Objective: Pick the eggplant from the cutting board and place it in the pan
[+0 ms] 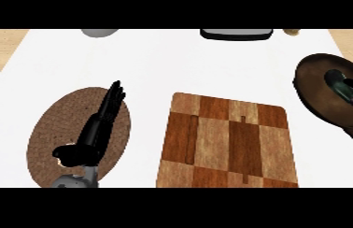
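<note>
the eggplant (340,83) lay in the pan (318,94) at the desk's (151,63) right edge, w/ the cutting board (228,145) bare. risk: little, unless it rolled out at the rim. left hand (96,129) rested over a round mat (52,133), fingers straight; right hand not in view.

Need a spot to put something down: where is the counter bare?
Bare counter spans the middle, between the round mat, the cutting board and the far-edge items. The cutting board's top shows nothing on it. The open left hand covers the mat; the pan crowds the right edge.
</note>
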Robot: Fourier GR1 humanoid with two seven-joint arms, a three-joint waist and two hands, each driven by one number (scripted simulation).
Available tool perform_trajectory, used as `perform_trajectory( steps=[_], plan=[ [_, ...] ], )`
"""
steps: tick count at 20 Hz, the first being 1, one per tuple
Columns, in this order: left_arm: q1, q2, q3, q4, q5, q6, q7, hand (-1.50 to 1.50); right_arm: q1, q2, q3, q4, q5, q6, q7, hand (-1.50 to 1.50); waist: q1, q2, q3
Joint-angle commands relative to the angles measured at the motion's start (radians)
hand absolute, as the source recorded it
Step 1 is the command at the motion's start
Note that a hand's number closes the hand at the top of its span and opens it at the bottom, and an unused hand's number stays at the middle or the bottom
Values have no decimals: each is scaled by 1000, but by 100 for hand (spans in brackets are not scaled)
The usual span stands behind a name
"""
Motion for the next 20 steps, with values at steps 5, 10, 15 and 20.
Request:
perform_trajectory(
  steps=[5, 10, 15, 20],
  plan=[
    [77, -1, -5, -38, -21, 5, -24, 0, 174, -43, -59, -31, -146, 373, -136, -150, -27, -13, -3],
    [27, 46, 73, -60, 41, -57, 46, 0, 280, -22, -30, -128, -194, 482, -179, -150, -27, -13, -4],
    [26, -16, 26, -54, -26, -12, 58, 0, 423, 67, 21, -364, -240, 473, -130, -150, -35, -15, -5],
    [-7, -40, 52, 40, -43, -26, -1, 0, 504, 149, 77, -527, -266, 417, -86, -150, -34, -13, -5]
  ],
)
